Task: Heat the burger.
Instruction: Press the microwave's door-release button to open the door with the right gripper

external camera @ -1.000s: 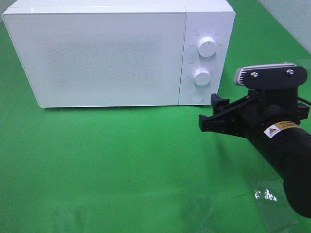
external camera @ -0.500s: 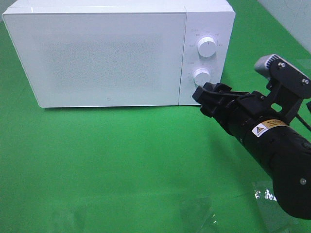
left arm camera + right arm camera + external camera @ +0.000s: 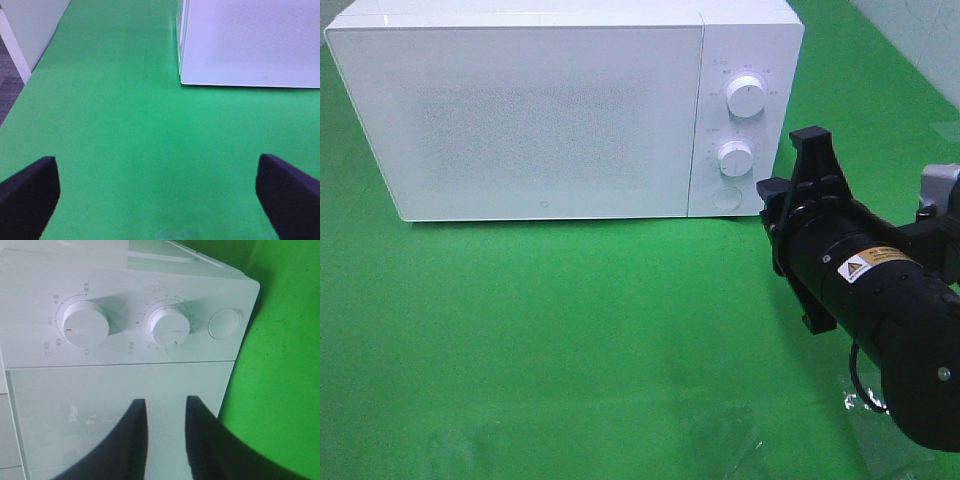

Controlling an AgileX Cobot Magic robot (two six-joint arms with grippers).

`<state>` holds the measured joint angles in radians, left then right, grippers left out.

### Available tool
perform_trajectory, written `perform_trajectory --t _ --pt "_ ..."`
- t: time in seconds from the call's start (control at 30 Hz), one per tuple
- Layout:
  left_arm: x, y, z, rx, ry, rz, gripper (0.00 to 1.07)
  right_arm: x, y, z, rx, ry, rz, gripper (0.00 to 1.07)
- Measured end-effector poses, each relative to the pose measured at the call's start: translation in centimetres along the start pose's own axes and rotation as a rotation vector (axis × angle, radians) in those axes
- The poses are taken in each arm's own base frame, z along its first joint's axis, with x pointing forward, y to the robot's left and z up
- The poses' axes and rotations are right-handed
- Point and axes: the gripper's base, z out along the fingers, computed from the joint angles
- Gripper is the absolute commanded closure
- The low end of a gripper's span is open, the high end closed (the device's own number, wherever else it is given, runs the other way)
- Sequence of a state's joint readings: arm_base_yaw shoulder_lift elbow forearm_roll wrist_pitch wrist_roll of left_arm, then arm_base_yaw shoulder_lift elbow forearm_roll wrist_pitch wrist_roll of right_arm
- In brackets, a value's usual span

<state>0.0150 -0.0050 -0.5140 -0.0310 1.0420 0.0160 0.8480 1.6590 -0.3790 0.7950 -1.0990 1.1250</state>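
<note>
— How was the right hand set?
— Its two dark fingers stood nearly together, with a narrow slit between them and nothing in it. They pointed at the front of the microwave; whether they touched it I could not tell.
— And just past them?
— In the wrist view, the speckled door was shut. Next to it was the control strip, with the upper knob, the lower knob and the round button beneath. From above, the right arm lay by the microwave's right front corner, near the button.
— The left hand?
— Its fingers were wide apart and held nothing. It hung over the bare green counter, with the microwave's left front corner ahead of it, well apart.
— Where was the burger?
— It showed in no view; with the door shut I could not tell where it was
</note>
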Motion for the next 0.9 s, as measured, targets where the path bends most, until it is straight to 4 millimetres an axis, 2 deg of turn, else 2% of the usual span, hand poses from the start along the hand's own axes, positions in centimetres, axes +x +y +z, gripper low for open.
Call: perform_trajectory --t 0.2,0.7,0.83,0.9 --pt "0.0 0.0 0.0 0.000 0.000 0.000 0.06 0.0 0.0 0.0 0.000 0.001 0.054 1.06" --pt "0.0 0.0 0.0 0.000 0.000 0.000 0.06 0.0 -0.2 0.0 0.020 0.001 0.103 1.07" --pt "0.0 0.0 0.0 0.000 0.000 0.000 0.06 0.1 -0.7 0.1 0.042 -0.008 0.116 1.07" --pt "0.0 0.0 0.0 0.000 0.000 0.000 0.06 0.3 -1.6 0.4 0.075 -0.012 0.157 1.07"
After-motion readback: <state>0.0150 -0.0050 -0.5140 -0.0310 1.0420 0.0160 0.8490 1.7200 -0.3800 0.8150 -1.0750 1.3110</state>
